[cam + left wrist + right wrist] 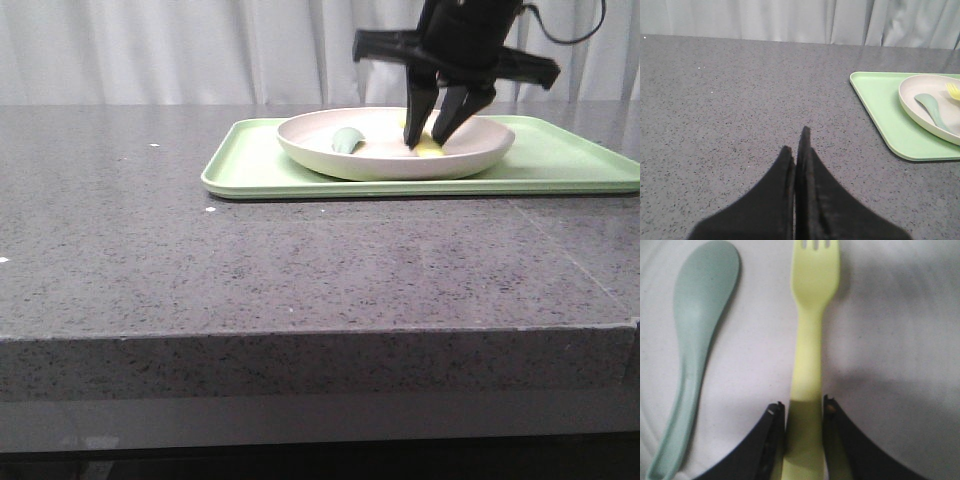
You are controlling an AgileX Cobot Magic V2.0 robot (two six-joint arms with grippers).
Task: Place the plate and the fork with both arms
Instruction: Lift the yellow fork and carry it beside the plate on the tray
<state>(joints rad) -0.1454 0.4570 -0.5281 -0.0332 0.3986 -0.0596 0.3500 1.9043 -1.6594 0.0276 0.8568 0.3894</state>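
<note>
Two arms work over a dark grey speckled stone-look counter (300, 270), its thick front edge squared off and a few pale flecks scattered on the top. Behind it hangs a pale grey-white curtain (200, 50) in soft vertical folds, filling the whole back of the room.

Toward the 1 o'clock part of the counter in the front view lies a flat light-green tray (560, 165), and on it sits the plate (320, 150), cream and shallow with a raised rim. Inside the plate lie the fork (810, 340), pale yellow, and just beside it, without touching, a grey-green spoon (695, 350); their heads point the same way, roughly parallel.

Reaching down into the plate, the right gripper (437, 125) has its jaws narrowly apart, one black finger on each side of the fork's handle. The fingers sit very close against the handle, though whether they press it cannot be told. The fork rests flat on the plate.

Well apart, over bare counter toward 9 o'clock of the tray, the left gripper (796, 150) has its jaws closed together with nothing between them.
</note>
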